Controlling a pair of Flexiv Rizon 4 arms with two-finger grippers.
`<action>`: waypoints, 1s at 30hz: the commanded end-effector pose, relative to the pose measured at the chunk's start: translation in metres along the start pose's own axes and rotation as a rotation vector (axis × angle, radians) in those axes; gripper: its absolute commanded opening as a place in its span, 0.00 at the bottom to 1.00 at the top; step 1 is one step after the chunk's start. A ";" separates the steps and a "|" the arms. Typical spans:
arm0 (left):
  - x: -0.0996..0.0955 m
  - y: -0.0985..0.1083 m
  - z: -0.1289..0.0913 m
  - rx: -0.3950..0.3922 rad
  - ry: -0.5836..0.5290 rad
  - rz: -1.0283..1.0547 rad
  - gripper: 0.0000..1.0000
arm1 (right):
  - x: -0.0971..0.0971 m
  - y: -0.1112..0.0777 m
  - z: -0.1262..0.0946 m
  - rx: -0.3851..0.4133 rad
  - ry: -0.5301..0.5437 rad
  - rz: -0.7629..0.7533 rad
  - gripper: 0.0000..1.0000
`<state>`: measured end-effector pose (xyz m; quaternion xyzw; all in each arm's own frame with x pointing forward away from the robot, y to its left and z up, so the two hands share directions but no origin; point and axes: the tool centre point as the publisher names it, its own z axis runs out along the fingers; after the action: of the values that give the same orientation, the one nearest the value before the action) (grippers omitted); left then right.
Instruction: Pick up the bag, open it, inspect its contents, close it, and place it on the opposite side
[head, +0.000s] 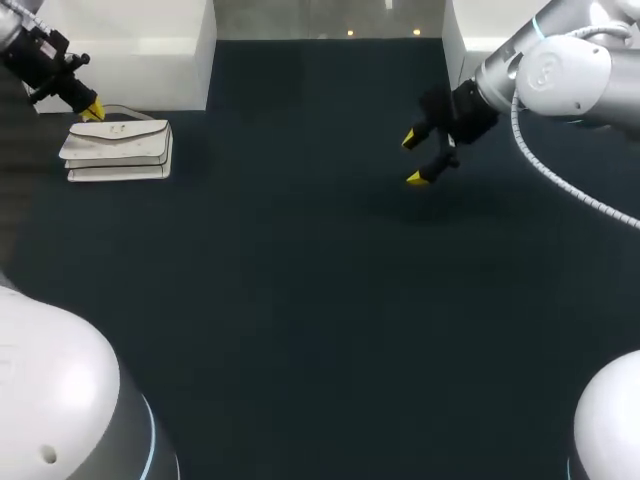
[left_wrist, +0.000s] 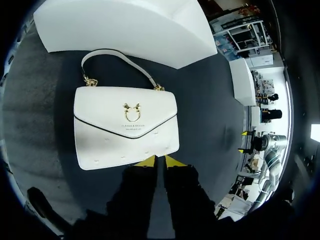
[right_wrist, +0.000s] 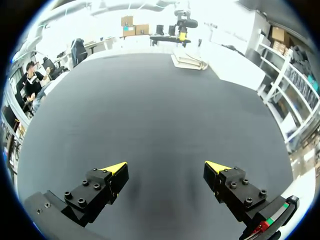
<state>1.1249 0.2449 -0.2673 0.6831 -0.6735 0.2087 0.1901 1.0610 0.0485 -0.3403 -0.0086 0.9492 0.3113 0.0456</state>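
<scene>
A white handbag (head: 118, 150) with a gold clasp and a short strap lies flat at the table's far left. In the left wrist view the handbag (left_wrist: 125, 125) lies just ahead of my left gripper (left_wrist: 159, 161). The yellow tips stand close together at its near edge with nothing between them. From above, the left gripper (head: 93, 110) hovers over the bag's back edge by the strap. My right gripper (head: 413, 158) hangs wide open and empty over the table's far right. In its own view the right gripper (right_wrist: 167, 167) points across the table at the distant handbag (right_wrist: 189, 59).
A white block (head: 130, 50) stands right behind the bag at the back left, also seen as the white block (left_wrist: 125, 25) past the strap. A second white block (head: 480, 30) stands at the back right. The dark table (head: 300, 300) spreads between the arms.
</scene>
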 end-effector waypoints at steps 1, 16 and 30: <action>0.008 -0.004 -0.004 -0.120 -0.044 0.007 0.90 | -0.001 0.000 0.001 0.000 0.002 0.000 1.00; -0.031 0.008 -0.046 -0.001 0.032 -0.094 1.00 | -0.001 0.000 0.001 0.000 0.002 0.000 1.00; -0.087 0.009 -0.043 0.080 0.186 -0.226 1.00 | -0.001 0.000 0.001 0.000 0.002 0.000 1.00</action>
<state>1.1059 0.3292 -0.2708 0.7537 -0.5736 0.2434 0.2093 1.0610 0.0485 -0.3403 -0.0086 0.9492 0.3112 0.0456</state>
